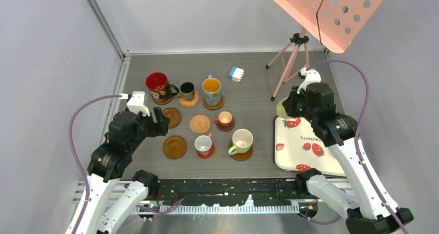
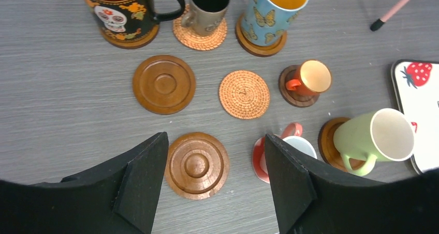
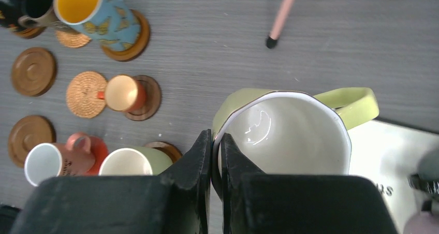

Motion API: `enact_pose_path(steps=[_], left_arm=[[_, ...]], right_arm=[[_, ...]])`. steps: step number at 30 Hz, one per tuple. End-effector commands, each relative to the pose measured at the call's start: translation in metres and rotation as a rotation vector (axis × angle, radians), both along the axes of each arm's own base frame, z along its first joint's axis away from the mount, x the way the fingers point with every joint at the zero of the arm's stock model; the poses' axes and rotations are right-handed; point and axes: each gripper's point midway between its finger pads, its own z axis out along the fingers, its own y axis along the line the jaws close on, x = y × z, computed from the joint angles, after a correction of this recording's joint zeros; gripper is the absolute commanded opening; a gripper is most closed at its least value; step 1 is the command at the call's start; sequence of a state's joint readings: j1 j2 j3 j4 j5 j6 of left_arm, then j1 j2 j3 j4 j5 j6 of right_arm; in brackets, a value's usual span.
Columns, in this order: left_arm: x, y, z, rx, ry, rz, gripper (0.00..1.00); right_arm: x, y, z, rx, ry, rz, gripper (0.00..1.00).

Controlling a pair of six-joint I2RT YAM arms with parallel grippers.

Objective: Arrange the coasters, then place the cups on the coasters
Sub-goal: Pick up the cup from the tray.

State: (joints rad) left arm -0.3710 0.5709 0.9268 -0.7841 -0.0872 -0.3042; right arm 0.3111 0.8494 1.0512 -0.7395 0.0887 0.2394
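So the right gripper [image 3: 216,143] is pinched on the rim of the lime mug [image 3: 290,135], wall between its fingers and bowl off to one side. A thin, off-centre hold like that could twist or slip. The left gripper [image 2: 215,146] is open and empty, with a bare wooden coaster [image 2: 197,165] on the table beyond its fingers. The pink cup [image 2: 295,135] beside it might get clipped.

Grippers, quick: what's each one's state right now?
Left gripper: open, holding nothing.
Right gripper: closed on the light green mug, fingers pinching its rim.

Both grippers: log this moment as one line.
left gripper open, empty | right gripper shut on lime mug rim | three coasters bare
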Motion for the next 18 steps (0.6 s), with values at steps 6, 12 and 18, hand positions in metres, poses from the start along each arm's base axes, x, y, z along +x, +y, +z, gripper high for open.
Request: enact_pose_path(steps=[6,12,18], left_arm=[[-0.01,0.036,0.021,0.025,-0.113,0.16,0.7],[-0.023,0.048,0.03,0.017,-0.189,0.185,0.7],[-0.038,0.06,0.03,0.003,-0.232,0.225,0.72]], right_arm=[[0.027,0.087,0.098,0.051,-0.3,0.298,0.05],[0.04,0.146,0.106,0.059,-0.309,0.393,0.05],[0.039,0.222,0.102,0.017,-0.298,0.515,0.05]])
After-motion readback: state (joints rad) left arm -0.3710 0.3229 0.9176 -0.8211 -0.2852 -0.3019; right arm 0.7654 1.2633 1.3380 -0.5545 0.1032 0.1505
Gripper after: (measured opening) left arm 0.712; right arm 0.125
